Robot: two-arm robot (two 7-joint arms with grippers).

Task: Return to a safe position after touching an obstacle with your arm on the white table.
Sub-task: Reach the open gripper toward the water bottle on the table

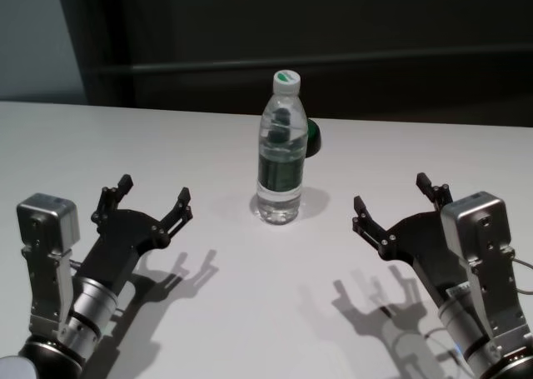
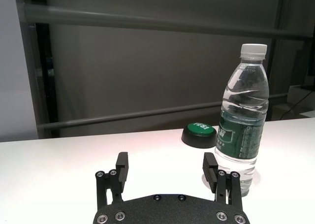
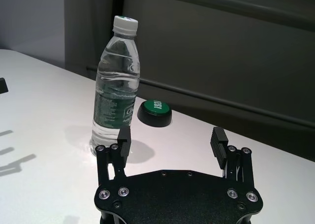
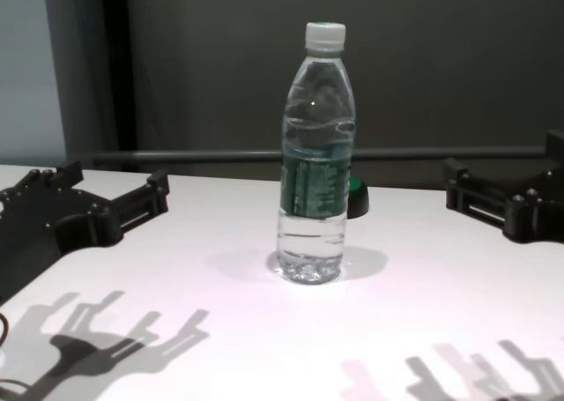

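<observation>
The obstacle, a clear water bottle [image 1: 280,154] with a white cap and dark green label, stands upright at the middle of the white table [image 1: 125,146]. My left gripper [image 1: 155,189] hovers open to the bottle's left and nearer to me, holding nothing. My right gripper [image 1: 391,191] mirrors it on the right, open and empty too. Neither arm touches the bottle. The left wrist view shows the bottle [image 2: 243,120] just beyond one side of the open left gripper [image 2: 166,159]. In the right wrist view the bottle [image 3: 115,96] stands past the open right gripper [image 3: 171,133].
A low black button with a green top [image 1: 312,139] sits right behind the bottle, partly hidden by it. A dark wall with a horizontal rail runs behind the table's far edge. White tabletop stretches to both sides of the bottle.
</observation>
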